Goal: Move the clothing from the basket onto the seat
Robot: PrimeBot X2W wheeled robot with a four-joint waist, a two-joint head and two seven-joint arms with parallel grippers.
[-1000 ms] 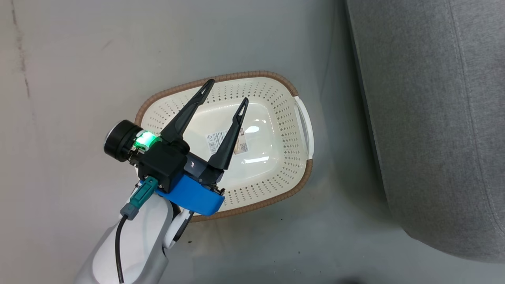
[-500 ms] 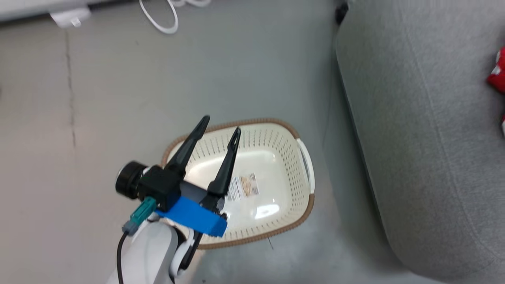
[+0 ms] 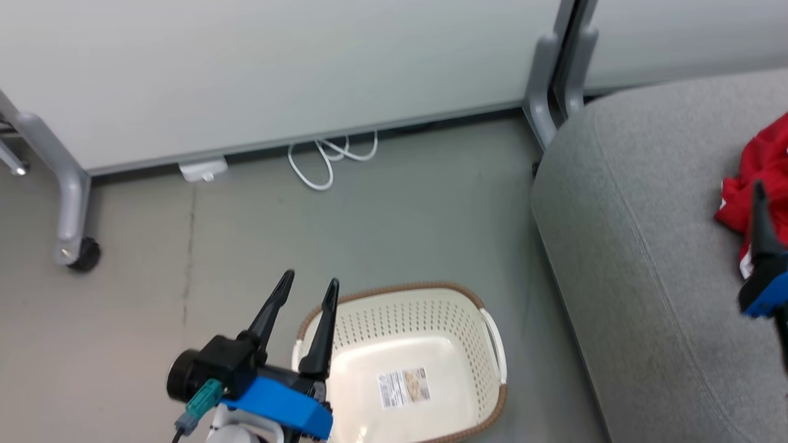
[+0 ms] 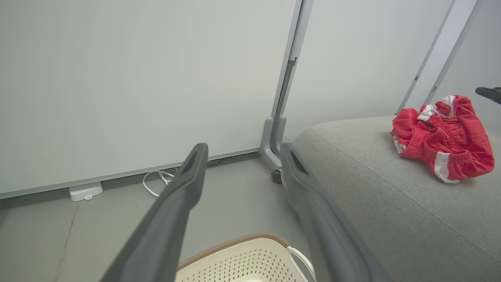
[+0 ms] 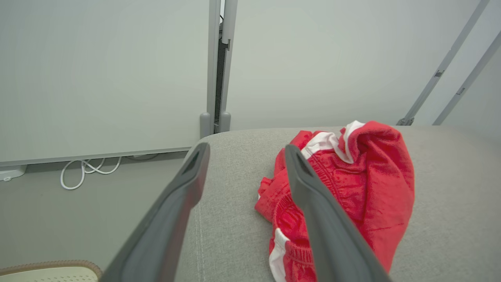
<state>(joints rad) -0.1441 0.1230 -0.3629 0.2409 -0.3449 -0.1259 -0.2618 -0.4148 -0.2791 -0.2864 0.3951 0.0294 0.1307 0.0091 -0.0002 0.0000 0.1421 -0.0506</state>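
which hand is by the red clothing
The right hand, open over the grey seat beside the red clothing; the left hand is open by the cream basket instead.

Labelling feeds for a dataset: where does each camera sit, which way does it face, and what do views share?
Head view: on the head, facing forward and down at basket and seat; left gripper lower left.
Left wrist view: on that wrist, facing along its fingers toward wall and seat.
Right wrist view: on the right wrist, facing along the fingers of the right gripper at the clothing.
Shared: all show clothing lying on the seat.
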